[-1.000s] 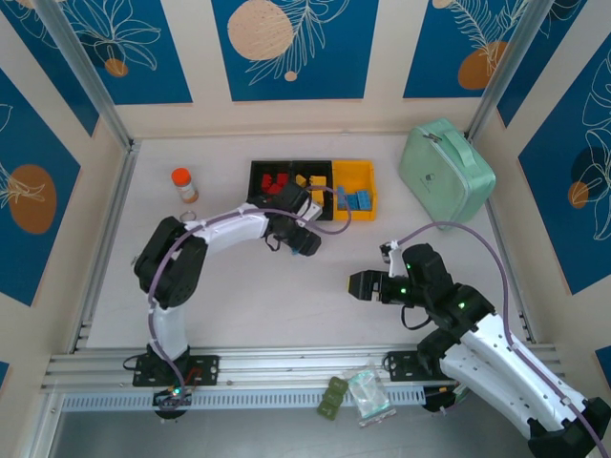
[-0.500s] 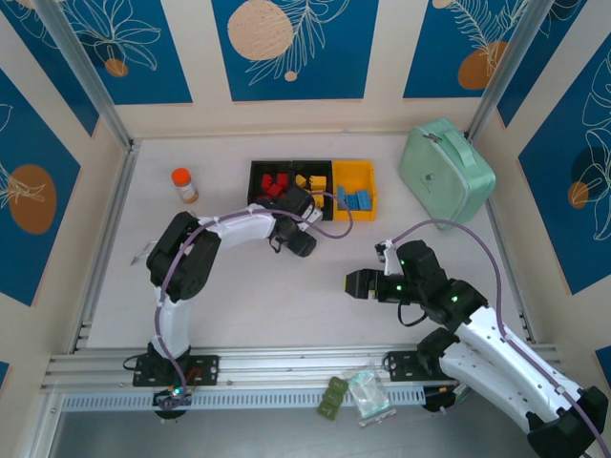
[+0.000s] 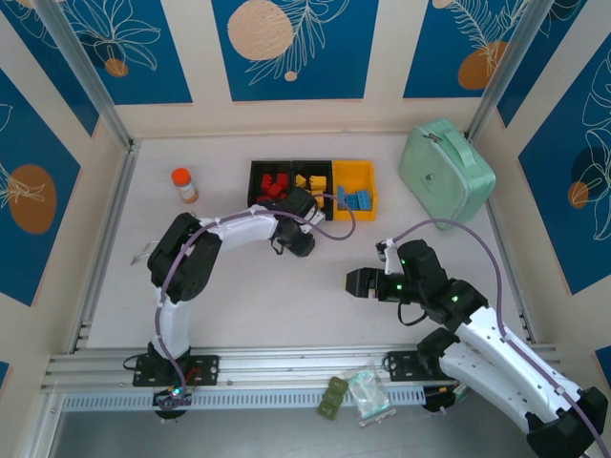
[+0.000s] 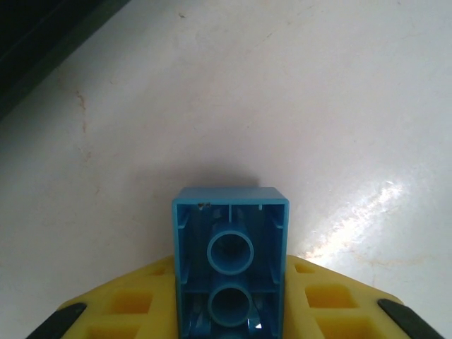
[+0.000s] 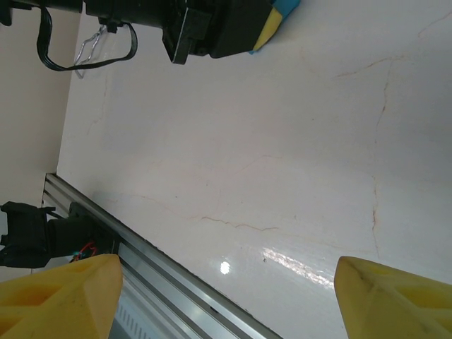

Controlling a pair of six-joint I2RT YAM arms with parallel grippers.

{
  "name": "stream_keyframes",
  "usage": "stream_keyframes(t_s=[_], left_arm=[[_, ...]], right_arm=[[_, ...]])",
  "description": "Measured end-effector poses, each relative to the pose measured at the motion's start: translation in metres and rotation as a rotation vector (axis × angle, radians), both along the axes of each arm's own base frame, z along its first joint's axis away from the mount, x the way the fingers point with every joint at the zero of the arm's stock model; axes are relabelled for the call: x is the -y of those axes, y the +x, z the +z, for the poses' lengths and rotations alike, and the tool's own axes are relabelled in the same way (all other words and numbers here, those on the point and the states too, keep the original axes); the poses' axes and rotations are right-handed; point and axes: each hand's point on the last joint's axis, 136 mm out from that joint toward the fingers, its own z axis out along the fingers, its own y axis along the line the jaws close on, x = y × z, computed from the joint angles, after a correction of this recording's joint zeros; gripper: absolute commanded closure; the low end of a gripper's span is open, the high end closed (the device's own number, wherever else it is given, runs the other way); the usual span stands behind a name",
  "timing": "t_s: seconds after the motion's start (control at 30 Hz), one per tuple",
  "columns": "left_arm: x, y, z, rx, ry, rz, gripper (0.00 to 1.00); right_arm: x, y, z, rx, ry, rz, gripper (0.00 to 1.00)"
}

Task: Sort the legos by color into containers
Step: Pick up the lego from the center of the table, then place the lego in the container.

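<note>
Three joined bins (image 3: 252,179) sit at the far side of the table (image 3: 239,296), reds, yellows and blues separated. Just short of them the left gripper (image 3: 303,244) is clamped on a blue lego (image 4: 231,254), hollow underside showing, bound for the yellow bin (image 3: 372,191) with the other blues, I'd guess. Nearer us, the right gripper (image 3: 355,283) hangs spread wide, empty.

An orange-capped bottle (image 3: 183,185) stands well left of a mint-green case (image 3: 445,172) on the white table (image 3: 286,286)

Robot lab cell: aluminium rails (image 3: 286,367), patterned panels (image 3: 291,48).
</note>
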Motion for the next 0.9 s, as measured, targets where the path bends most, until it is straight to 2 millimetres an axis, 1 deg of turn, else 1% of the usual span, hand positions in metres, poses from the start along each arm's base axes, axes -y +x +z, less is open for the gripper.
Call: stream_keyframes(t_s=[0.13,0.23,0.3,0.63,0.73,0.8,0.9], left_arm=[[0.004,-0.009,0.008,-0.027,-0.026,0.007,0.74],[0.010,-0.012,0.021,-0.037,-0.055,0.014,0.74],[0.016,-0.010,0.032,-0.035,-0.085,0.023,0.74],[0.051,0.011,0.097,0.003,-0.243,0.076,0.74],[0.064,0.022,0.117,0.023,-0.283,0.092,0.74],[0.073,0.032,0.126,0.034,-0.304,0.103,0.74],[0.085,0.046,0.129,0.039,-0.315,0.123,0.74]], right_arm=[[0.004,0.001,0.004,0.022,0.005,-0.019,0.21],[0.010,0.003,0.005,0.031,-0.001,-0.046,0.21],[0.014,0.005,0.005,0.033,-0.006,-0.067,0.22],[0.045,0.021,-0.004,0.014,-0.061,-0.222,0.22],[0.055,0.027,-0.003,0.009,-0.078,-0.276,0.22],[0.061,0.032,-0.001,0.004,-0.089,-0.310,0.23],[0.069,0.039,-0.001,-0.009,-0.100,-0.353,0.23]])
